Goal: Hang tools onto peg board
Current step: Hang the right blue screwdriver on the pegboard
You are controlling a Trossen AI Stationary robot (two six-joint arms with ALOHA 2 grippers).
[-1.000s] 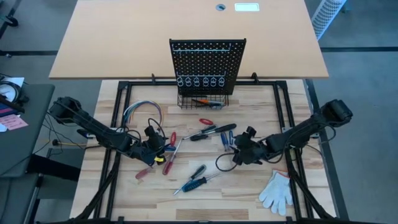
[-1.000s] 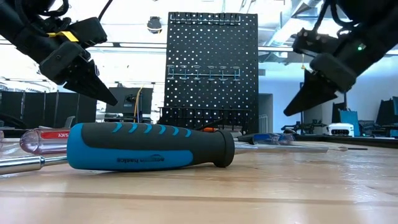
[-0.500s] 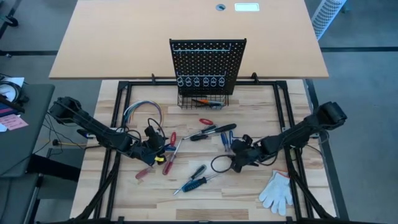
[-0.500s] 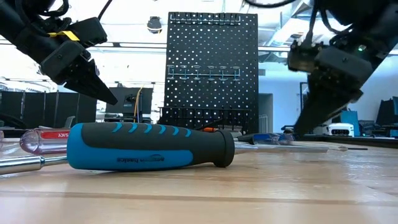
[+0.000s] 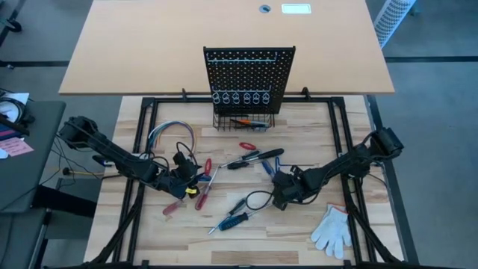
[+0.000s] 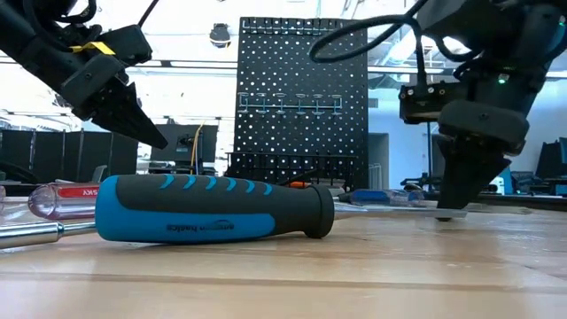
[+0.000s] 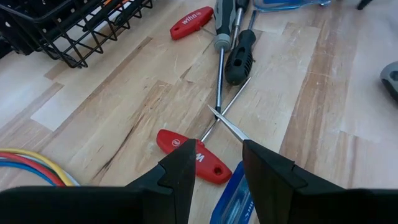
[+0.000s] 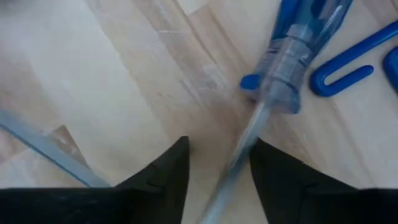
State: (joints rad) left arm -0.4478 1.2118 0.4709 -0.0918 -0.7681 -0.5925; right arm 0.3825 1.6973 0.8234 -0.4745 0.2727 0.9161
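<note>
We saw black perforated peg board (image 5: 249, 75), blue-and-black screwdriver handle (image 6: 213, 209), red screwdriver handle (image 7: 192, 14), clear blue screwdriver handle (image 8: 300, 46), white glove (image 5: 331, 229), pale wood table (image 5: 299, 232).

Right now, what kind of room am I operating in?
Probably a robotics lab or workshop: a wooden workbench scattered with screwdrivers, an upright peg board for tools, and an open room with monitors behind it.

The high view looks down at a slant on the whole tabletop (image 5: 314, 134), both arms and the peg board (image 5: 249, 75). The low view sits at tabletop level, very near a blue screwdriver (image 6: 213, 209), facing the same peg board (image 6: 302, 97). Each wrist view looks close at the wood past its own pincer (image 7: 214, 163), (image 8: 217, 163).
</note>
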